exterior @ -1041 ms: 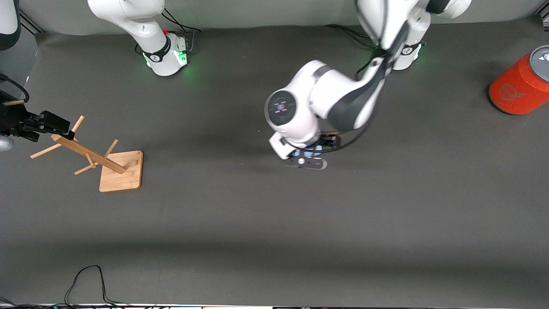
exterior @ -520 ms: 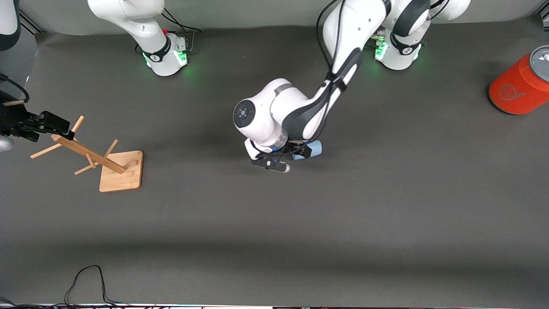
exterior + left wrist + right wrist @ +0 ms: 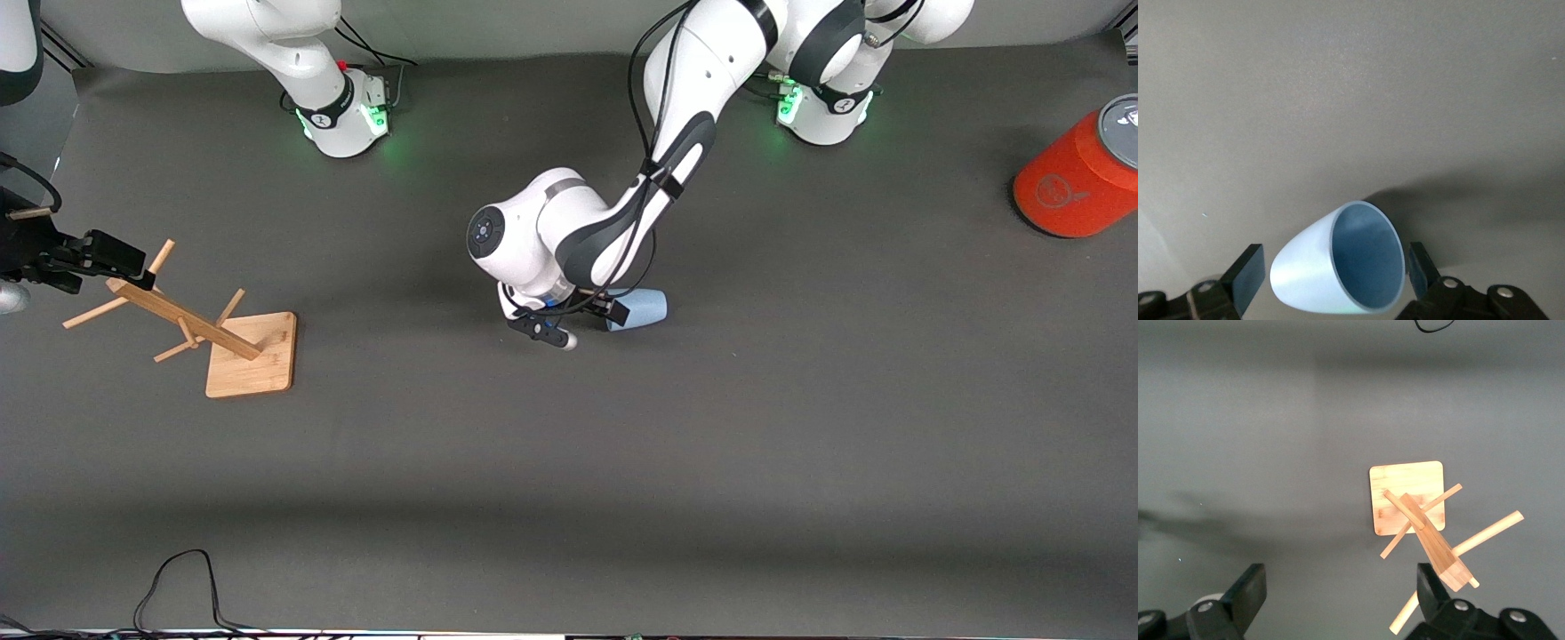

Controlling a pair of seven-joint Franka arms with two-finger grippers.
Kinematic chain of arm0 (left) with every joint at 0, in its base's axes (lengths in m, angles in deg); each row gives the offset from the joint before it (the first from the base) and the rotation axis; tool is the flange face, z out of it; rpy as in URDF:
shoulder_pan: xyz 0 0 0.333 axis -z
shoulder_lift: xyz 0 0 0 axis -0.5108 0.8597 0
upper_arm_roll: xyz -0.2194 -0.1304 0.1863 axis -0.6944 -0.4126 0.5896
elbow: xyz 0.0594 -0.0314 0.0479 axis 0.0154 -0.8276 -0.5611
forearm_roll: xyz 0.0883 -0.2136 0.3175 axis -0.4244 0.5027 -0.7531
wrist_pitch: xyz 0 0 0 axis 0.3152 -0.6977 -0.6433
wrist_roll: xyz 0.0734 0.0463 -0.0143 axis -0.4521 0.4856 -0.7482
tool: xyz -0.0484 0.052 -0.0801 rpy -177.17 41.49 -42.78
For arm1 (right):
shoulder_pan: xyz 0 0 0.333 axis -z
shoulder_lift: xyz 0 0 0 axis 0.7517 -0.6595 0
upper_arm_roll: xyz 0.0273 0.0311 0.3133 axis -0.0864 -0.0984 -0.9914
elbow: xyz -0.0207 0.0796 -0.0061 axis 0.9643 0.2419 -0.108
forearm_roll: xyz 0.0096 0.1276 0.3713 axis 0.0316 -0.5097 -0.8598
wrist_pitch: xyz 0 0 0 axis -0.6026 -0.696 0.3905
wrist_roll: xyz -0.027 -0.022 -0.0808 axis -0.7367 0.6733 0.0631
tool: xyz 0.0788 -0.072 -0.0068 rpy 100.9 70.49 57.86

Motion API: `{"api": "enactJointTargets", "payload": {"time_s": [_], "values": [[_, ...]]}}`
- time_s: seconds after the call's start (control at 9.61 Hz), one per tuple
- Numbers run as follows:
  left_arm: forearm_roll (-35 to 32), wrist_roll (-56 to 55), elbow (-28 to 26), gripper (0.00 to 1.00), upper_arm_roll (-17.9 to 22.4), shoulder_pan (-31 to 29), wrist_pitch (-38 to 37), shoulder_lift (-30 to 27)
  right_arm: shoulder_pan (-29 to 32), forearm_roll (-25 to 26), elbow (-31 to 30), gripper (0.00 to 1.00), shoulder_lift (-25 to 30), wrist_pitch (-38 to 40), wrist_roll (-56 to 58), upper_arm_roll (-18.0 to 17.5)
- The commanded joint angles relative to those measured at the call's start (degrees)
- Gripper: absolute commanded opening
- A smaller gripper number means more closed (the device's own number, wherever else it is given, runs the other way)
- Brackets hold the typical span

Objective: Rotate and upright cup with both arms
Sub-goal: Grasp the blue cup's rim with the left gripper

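The cup (image 3: pixel 642 308) lies on its side mid-table, mouth open toward the left wrist camera. The left gripper (image 3: pixel 1331 280) straddles it, fingers (image 3: pixel 1248 275) wide and apparently not yet touching. Close squarely on the wall near the rim, then tip slowly. The right gripper (image 3: pixel 1338 597) waits spread open over the rack (image 3: pixel 1421 530)

My left gripper (image 3: pixel 1331 277) is black, its fingers apart around the pale-blue cup (image 3: pixel 1338 263), darker blue inside. Mat (image 3: pixel 800 427) under the cup: dark grey. Near the cup's mat: light-brown wooden rack (image 3: pixel 191 324), orange container (image 3: pixel 1076 173) with grey top.
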Motion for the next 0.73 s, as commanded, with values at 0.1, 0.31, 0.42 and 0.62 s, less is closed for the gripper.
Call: {"api": "enactJointTargets", "payload": {"time_s": [0.1,0.31,0.42,0.62], "values": [[-1.38,4.18,0.50,0.99,0.86,0.59,-0.32,1.45,-0.38,0.50,-0.10,1.00,-0.30,-0.20,0.97,-0.11],[-2.26,4.30,-1.87,0.88,0.95,0.77,-0.14,1.37,-0.38,0.50,-0.10,1.00,-0.30,-0.20,1.06,-0.11],[-2.78,4.30,-2.49,0.73,0.86,0.94,-0.14,1.37,-0.29,0.50,-0.10,1.00,-0.30,-0.20,1.06,-0.11],[-4.36,4.91,-2.76,0.11,0.95,1.03,-0.67,1.37,-0.21,0.50,-0.10,1.00,-0.39,-0.29,1.06,-0.02]]}}
